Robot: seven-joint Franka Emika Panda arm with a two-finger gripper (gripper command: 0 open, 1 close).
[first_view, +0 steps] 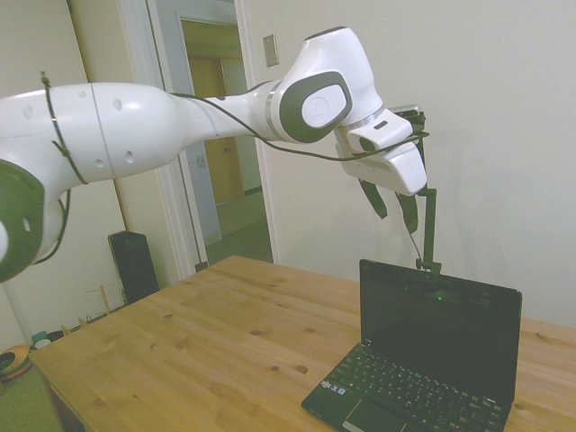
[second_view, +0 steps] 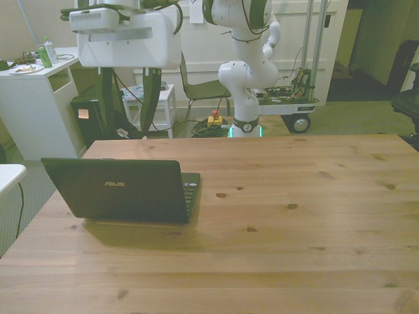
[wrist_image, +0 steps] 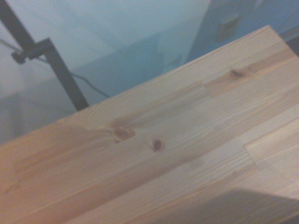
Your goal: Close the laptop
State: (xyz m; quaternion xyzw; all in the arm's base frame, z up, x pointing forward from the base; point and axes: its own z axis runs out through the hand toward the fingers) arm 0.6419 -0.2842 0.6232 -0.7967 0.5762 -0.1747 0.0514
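Observation:
A small black laptop stands open on the wooden table, its screen upright and dark. From across the table, the front view shows the back of the laptop's lid near the front view's left. My gripper hangs in the air well above the lid's top edge, touching nothing. It is open, and the two dark fingers point down with a wide gap and nothing between them. In the front view the gripper is over the laptop's far side. The wrist view shows blurred table planks, with a dark pole and the wall beyond.
Wooden tabletop stretches bare toward the front view's right. Beyond the table stand a white desk with a green can, a small white shelf unit, a chair and a wheeled cart. A black speaker stands on the floor.

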